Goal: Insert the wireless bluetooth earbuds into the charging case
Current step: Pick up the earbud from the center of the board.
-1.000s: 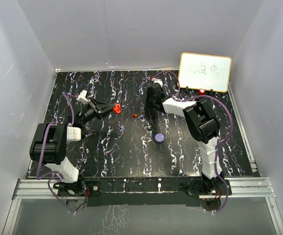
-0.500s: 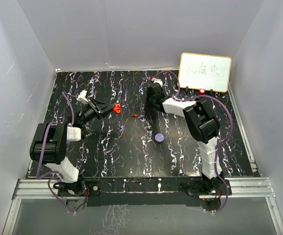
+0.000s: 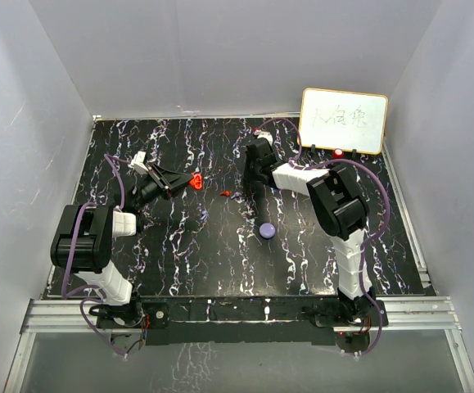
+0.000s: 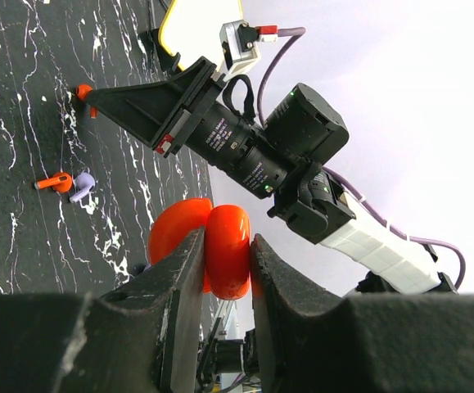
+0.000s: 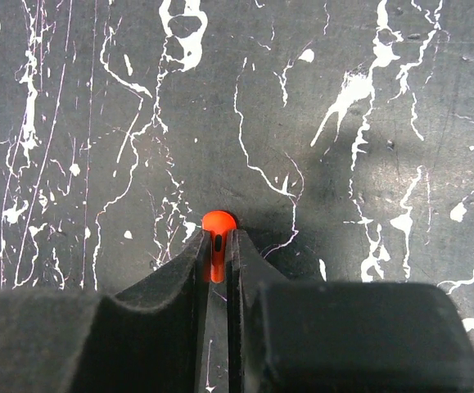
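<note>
My left gripper (image 3: 189,181) is shut on an open round red charging case (image 4: 227,246), held above the table; the case also shows in the top view (image 3: 196,181). My right gripper (image 5: 218,239) is shut on the stem of a tiny red earbud (image 5: 218,223), at or just above the black marbled table; the top view shows this gripper (image 3: 251,185) right of the case. A second red earbud (image 4: 56,181) and a pale purple earbud (image 4: 83,186) lie side by side on the table between the grippers, the red one visible from above (image 3: 226,194).
A round purple case (image 3: 267,230) lies shut on the table in front of the right gripper. A white board (image 3: 343,120) stands at the back right, with a small red object (image 3: 337,152) at its foot. Grey walls enclose the table.
The right gripper has not moved. Both grips look the same as before.
</note>
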You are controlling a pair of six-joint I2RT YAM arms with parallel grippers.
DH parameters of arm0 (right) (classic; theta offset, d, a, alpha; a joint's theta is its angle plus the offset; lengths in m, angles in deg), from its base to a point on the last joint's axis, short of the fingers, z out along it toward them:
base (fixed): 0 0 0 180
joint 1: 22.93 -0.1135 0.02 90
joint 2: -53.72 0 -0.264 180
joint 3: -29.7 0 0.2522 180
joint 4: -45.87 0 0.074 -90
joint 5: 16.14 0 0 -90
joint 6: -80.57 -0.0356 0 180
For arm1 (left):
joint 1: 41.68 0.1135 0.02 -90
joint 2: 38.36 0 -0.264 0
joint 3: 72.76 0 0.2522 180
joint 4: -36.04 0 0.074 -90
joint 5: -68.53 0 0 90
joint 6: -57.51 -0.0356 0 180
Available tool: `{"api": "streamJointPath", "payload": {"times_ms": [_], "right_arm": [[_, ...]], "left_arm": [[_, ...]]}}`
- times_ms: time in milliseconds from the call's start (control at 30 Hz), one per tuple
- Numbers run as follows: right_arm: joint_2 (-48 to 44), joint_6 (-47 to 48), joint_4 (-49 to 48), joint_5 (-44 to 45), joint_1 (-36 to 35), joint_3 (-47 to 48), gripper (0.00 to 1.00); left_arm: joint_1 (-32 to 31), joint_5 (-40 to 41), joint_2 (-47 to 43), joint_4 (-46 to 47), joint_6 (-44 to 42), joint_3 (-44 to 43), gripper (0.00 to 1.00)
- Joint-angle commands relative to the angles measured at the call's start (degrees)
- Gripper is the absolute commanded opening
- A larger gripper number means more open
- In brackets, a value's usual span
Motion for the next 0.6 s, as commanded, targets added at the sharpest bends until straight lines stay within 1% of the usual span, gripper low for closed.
{"api": "streamJointPath", "payload": {"times_ms": [0,100,200,267,400,567], "right_arm": [[-0.52,-0.45,-0.93,0.87,0.38,2.22,0.09],[-0.56,-0.24,-0.85,0.98,0.38,2.22,0.05],[-1.04,0.68,-1.18,1.38,0.38,1.68,0.04],[-2.47,1.41,-3.96,1.89,0.38,-0.60,0.04],[-8.22,4.28,-14.81,1.27,0.38,-9.37,0.03],[-17.72,5.99,-37.91,-4.85,1.07,-25.04,0.02]], "left_arm": [[0.45,-1.19,-0.21,2.86,-0.35,0.23,0.00],[0.50,-1.06,-0.13,2.86,-0.31,0.23,0.00],[0.51,-1.14,0.17,3.29,-0.07,0.33,0.00],[0.56,-1.22,0.25,3.45,-0.02,0.32,0.00],[0.56,-1.38,0.52,3.68,0.36,-0.05,0.00],[0.48,-1.82,1.06,5.08,2.70,-1.56,0.00]]}}
